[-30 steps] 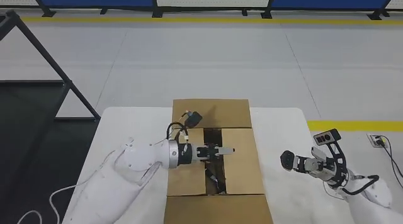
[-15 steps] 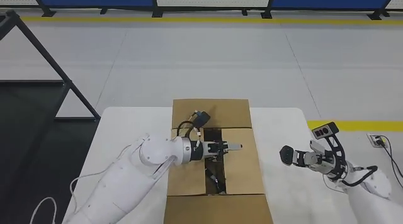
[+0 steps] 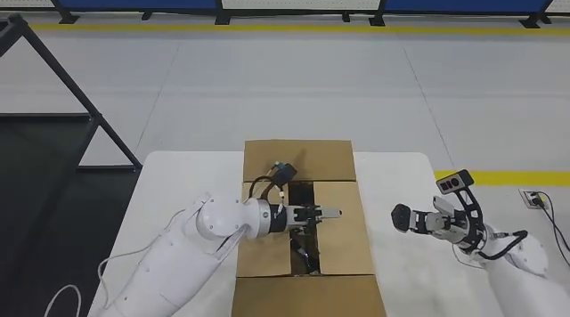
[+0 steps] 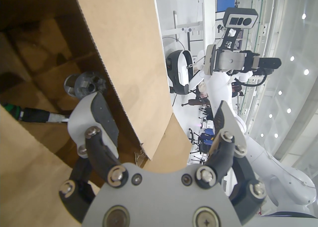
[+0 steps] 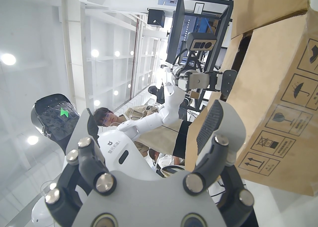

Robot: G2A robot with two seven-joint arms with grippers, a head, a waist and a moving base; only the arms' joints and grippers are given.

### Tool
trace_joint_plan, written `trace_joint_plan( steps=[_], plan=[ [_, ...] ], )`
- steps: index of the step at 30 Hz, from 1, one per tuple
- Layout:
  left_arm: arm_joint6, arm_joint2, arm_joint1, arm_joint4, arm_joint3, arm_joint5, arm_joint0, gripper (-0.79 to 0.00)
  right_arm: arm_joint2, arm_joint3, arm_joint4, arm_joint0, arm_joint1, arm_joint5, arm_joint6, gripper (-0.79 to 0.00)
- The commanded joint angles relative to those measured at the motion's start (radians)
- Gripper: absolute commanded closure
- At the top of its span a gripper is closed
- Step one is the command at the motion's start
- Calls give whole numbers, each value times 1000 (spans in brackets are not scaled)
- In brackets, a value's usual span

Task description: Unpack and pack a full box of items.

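Note:
A brown cardboard box (image 3: 338,228) stands in the middle of the white table (image 3: 178,183), its top flaps parted by a dark gap. My left gripper (image 3: 325,213) hovers over that gap, open. In the left wrist view the left gripper (image 4: 159,118) straddles the edge of a flap (image 4: 124,46), with one finger (image 4: 99,113) inside the box and the other outside. Inside lie a metal cylindrical part (image 4: 82,84) and a black-handled tool (image 4: 34,115). My right gripper (image 3: 398,219) is beside the box's right wall, open and holding nothing. In its own view the right gripper (image 5: 151,126) faces the printed box side (image 5: 278,113).
The far flap (image 3: 298,158) lies folded outward, and the near flap (image 3: 307,296) hangs toward the table's front edge. Bare table spreads on both sides of the box. A black metal frame (image 3: 62,77) stands off the table's left.
My left gripper has shifted a little to the right, across the gap to the right flap's edge. My right gripper has crept slightly left, closer to the box.

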Motion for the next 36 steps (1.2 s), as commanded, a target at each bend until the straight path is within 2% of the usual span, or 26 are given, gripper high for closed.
trace_joint_plan(
  steps=[1,11,21,26,36],
  plan=[
    [8,8,-7,-9,13,-5,-5,-785,9,-10,-1,-11,2,2,2,-785],
    [74,8,-41,-63,27,-67,-30,-785,79,-185,-45,-129,17,11,11,-785],
    [147,24,-81,-85,-4,-141,-85,-785,165,-384,34,-254,17,-8,-8,-785],
    [192,73,-126,-132,67,-197,-135,-785,207,-464,25,-304,16,-12,-11,-785],
    [204,213,-248,-196,262,-267,-244,-785,221,-519,-73,-343,15,-16,-16,-785]
  ],
)
